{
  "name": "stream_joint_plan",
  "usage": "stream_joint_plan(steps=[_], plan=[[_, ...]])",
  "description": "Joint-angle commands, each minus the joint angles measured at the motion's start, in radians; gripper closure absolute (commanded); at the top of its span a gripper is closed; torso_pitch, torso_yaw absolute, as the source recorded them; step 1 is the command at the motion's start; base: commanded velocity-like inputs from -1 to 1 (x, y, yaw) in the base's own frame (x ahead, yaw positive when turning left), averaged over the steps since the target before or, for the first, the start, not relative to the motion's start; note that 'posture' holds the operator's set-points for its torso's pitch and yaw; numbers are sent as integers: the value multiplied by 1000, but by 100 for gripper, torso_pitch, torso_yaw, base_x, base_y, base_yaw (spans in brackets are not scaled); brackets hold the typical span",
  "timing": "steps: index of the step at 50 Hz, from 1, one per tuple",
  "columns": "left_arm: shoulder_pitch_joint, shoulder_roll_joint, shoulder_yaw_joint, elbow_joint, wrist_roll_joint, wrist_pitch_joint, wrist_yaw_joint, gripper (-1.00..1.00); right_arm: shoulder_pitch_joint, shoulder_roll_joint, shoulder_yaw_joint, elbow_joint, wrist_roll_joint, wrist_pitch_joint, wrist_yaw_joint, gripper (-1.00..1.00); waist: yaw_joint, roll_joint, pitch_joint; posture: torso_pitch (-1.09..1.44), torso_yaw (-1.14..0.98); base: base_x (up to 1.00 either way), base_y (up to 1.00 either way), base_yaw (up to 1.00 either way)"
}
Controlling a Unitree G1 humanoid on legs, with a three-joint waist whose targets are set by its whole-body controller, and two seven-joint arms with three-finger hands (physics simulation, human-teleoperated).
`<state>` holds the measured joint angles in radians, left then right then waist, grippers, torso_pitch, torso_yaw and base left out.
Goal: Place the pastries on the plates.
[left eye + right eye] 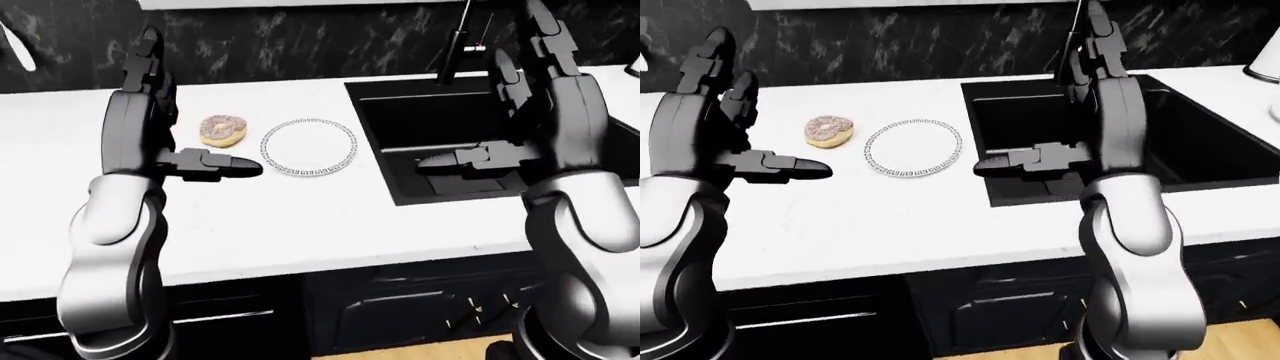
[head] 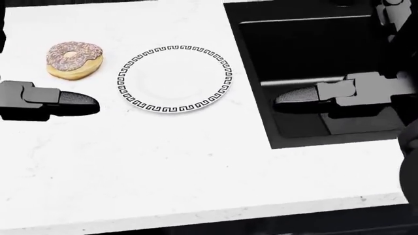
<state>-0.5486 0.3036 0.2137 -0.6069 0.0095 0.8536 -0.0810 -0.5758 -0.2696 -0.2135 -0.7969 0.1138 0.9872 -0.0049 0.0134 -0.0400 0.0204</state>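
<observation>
A pink-frosted sprinkled donut (image 2: pixel 74 59) lies on the white counter, just left of an empty white plate (image 2: pixel 175 78) with a black key-pattern rim. My left hand (image 1: pixel 195 109) is open, fingers upright and thumb (image 2: pixel 65 100) pointing right, just below and left of the donut without touching it. My right hand (image 1: pixel 1038 94) is open too, held over the black sink, thumb (image 2: pixel 307 95) pointing left toward the plate. Neither hand holds anything.
The black sink basin (image 1: pixel 430 124) is set into the counter (image 2: pixel 163 171) right of the plate, with a dark faucet (image 1: pixel 455 45) behind it. A dark marbled wall runs along the top. Dark cabinets (image 1: pixel 420 307) sit below the counter edge.
</observation>
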Motion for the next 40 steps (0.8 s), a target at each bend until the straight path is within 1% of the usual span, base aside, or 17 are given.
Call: stream_joint_plan(steps=[1, 7, 8, 10, 14, 17, 18, 19, 20, 27, 29, 30, 31, 36, 37, 38, 40], plan=[[-16, 12, 22, -14, 10, -22, 10, -100, -21, -3, 7, -18, 8, -27, 5, -100, 7, 0, -13, 0, 0, 0, 0, 48], [-18, 7, 13, -10, 19, -26, 7, -100, -13, -7, 7, -12, 8, -28, 0, -100, -30, 67, 12, 0, 0, 3, 0, 47], [-19, 7, 11, -10, 21, -25, 6, -100, -17, -2, 3, -15, 12, -23, -2, -100, -32, 86, -10, 0, 0, 0, 0, 0], [-18, 7, 12, -14, 22, -22, 4, -100, -21, 4, -8, -12, 23, -19, -13, -100, -36, 67, 5, 0, 0, 0, 0, 0], [-27, 11, 13, -15, 22, -14, 1, -100, -28, -18, 13, -8, 12, -14, -9, -100, -27, 66, 11, 0, 0, 0, 0, 0], [-31, 14, 15, -17, 23, -9, -2, -100, -36, -18, 17, -7, 3, -14, 4, -100, -20, 34, 20, 0, 0, 2, 0, 0], [-34, 14, 15, -19, 22, -6, -2, -100, -36, -19, 16, -9, 1, -14, 7, -100, -16, 22, 8, 0, 0, 5, 0, 0], [-33, 16, 13, -18, 25, -7, -3, -100, -34, -17, 15, -11, 0, -14, 11, -100, -22, 14, 23, 0, 0, 8, 3, 0], [-34, 15, 14, -18, 24, -6, -4, -100, -34, -16, 14, -13, -1, -12, 13, -100, -12, 31, 20, 0, 0, 10, 4, 0], [-29, 13, 12, -19, 29, -9, -8, -100, -20, 4, 1, -17, 2, -10, 5, -100, -13, 59, 23, 0, 0, 11, 4, 0], [-25, 10, 8, -16, 32, -13, -10, -100, -16, 2, -2, -20, 4, -11, 0, -100, -26, 86, -4, 0, 0, 0, 0, 0], [-25, 10, 8, -14, 33, -14, -10, -100, -14, 1, -1, -22, 5, -10, -1, -100, -27, 86, 9, 0, 0, 0, 0, 0], [-27, 10, 7, -12, 34, -16, -10, -100, -13, 1, -2, -23, 6, -10, -2, -100, -24, 58, 10, 0, 0, 0, 0, 0], [-21, 5, -1, -6, 45, -20, -18, -100, -9, -7, 0, -31, 7, -14, 4, -100, -15, 42, -3, 0, 0, 1, 0, 0], [-20, 2, 0, -9, 45, -19, -19, -100, -6, -8, 1, -32, 6, -14, 5, -100, -14, 48, -26, 0, 0, 19, 0, 0], [-19, 2, -1, -11, 47, -18, -20, -100, -5, -9, 2, -32, 3, -15, 5, -100, -11, 45, -1, 0, 0, 20, 0, 0], [-24, 1, -2, -11, 48, -15, -22, -100, -8, -7, -1, -34, 5, -11, 6, -100, -9, 47, 12, 0, 0, 23, 0, 0]])
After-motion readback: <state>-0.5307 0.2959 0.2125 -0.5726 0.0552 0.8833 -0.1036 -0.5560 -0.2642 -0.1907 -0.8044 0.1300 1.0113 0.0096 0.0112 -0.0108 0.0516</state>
